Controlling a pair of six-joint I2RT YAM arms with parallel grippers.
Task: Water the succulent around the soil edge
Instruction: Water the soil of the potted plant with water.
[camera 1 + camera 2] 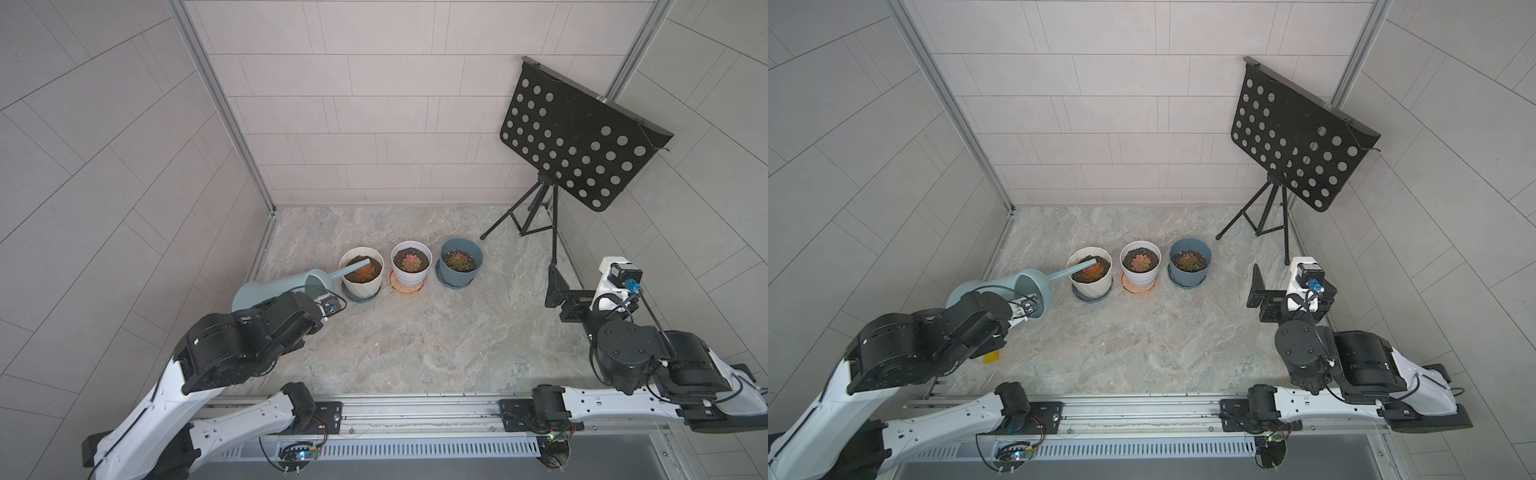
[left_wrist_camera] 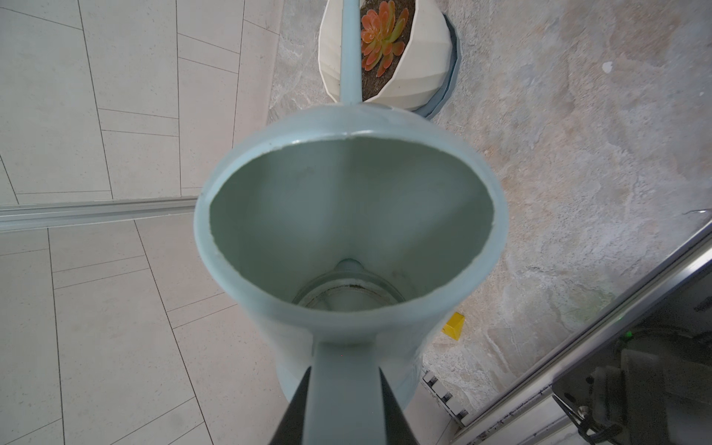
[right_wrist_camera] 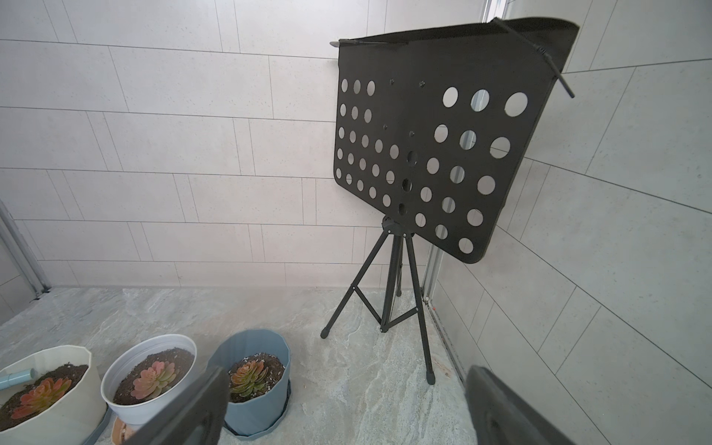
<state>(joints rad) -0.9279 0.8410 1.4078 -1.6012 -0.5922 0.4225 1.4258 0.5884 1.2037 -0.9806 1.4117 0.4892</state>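
Left gripper [image 2: 344, 371] clamps the handle [image 2: 344, 418] of the pale blue plastic watering can [image 2: 346, 215]. Its spout [image 1: 351, 269] runs straight ahead over the soil [image 2: 370, 83] edge of the cream faceted pot [image 1: 360, 287]. Right gripper [image 3: 345, 375] gapes empty, farther off.

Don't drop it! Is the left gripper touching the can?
Touching. Left wrist view: the left gripper squeezes the can by its handle from both sides.

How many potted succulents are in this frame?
3, in a row: cream pot under the watering can spout, white pot in the middle, blue pot nearest the music stand. None appears hidden.
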